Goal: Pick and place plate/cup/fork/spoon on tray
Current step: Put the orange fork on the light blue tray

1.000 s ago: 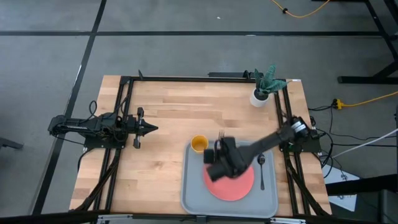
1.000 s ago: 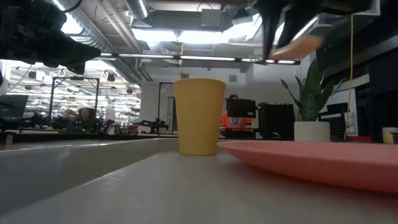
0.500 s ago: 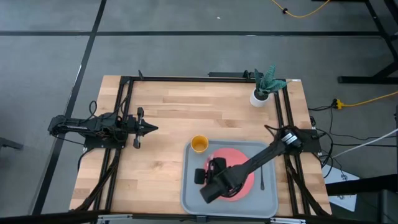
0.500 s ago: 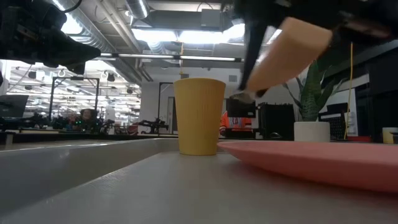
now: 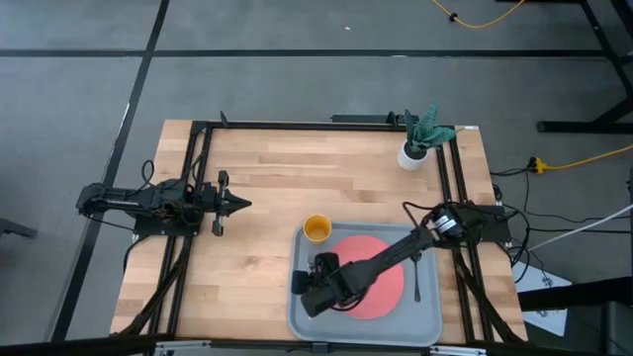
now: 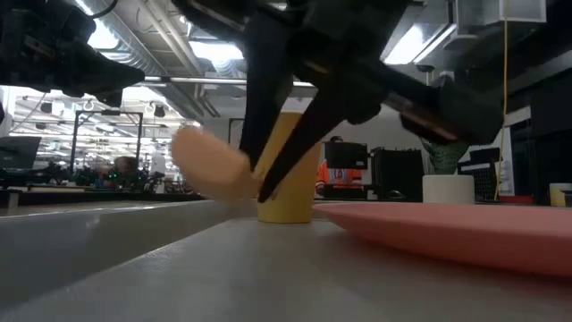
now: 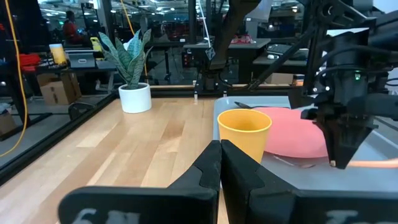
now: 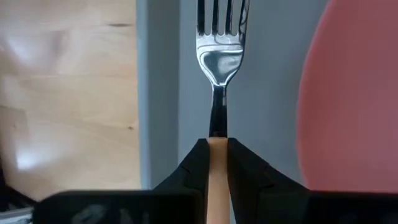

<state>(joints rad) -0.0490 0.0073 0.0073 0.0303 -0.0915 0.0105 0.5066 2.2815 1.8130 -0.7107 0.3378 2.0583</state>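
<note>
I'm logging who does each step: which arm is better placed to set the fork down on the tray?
The right. Its gripper already grips the fork by the handle, over the tray beside the plate. The left gripper sits shut, off the tray.

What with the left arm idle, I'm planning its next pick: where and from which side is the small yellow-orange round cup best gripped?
Likely around its side wall, coming level from the left arm's side. The cup stands upright, mouth up, with bare wood on that side; the coral-pink round plate and the right gripper lie beyond it.
</note>
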